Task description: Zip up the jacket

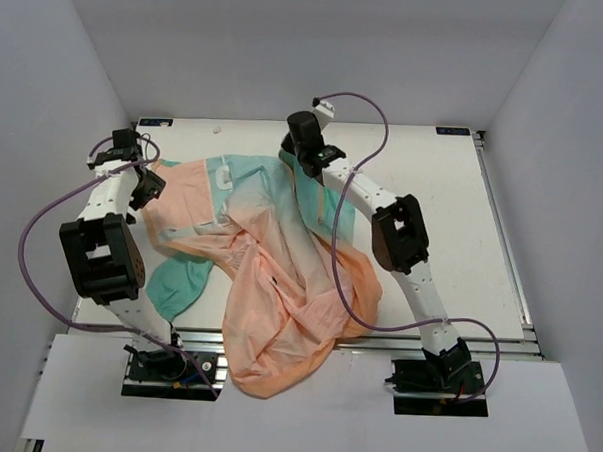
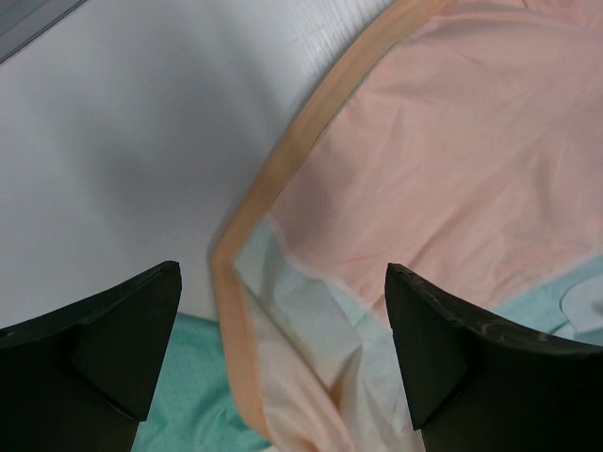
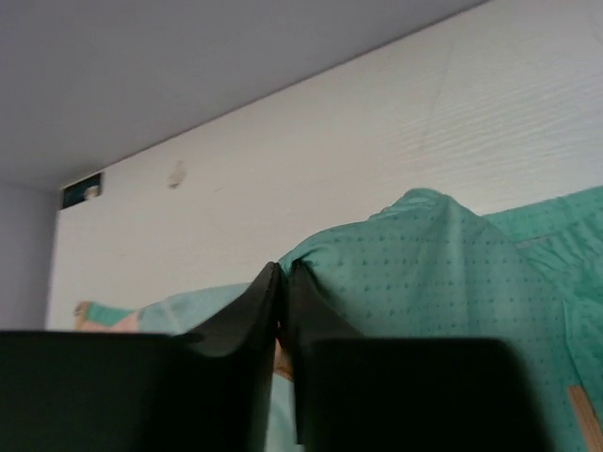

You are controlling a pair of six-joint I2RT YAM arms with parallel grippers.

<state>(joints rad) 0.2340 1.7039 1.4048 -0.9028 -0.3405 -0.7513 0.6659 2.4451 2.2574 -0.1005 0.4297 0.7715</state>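
Note:
The jacket (image 1: 270, 255) lies crumpled across the left and middle of the table, peach-orange with teal parts, and its lower part hangs over the near edge. My left gripper (image 1: 148, 187) is at the jacket's left edge. In the left wrist view it (image 2: 283, 273) is open, just above an orange edge band (image 2: 283, 160) of the peach fabric (image 2: 452, 141). My right gripper (image 1: 296, 164) is at the jacket's far teal edge. In the right wrist view it (image 3: 283, 271) is shut on a fold of the teal dotted fabric (image 3: 452, 273), which is pulled up into a peak.
The white table (image 1: 443, 192) is bare to the right of the right arm and along the far edge. Grey walls enclose it on three sides. Purple cables (image 1: 30, 244) loop off both arms. A dark corner marker (image 3: 83, 188) sits at the table's far edge.

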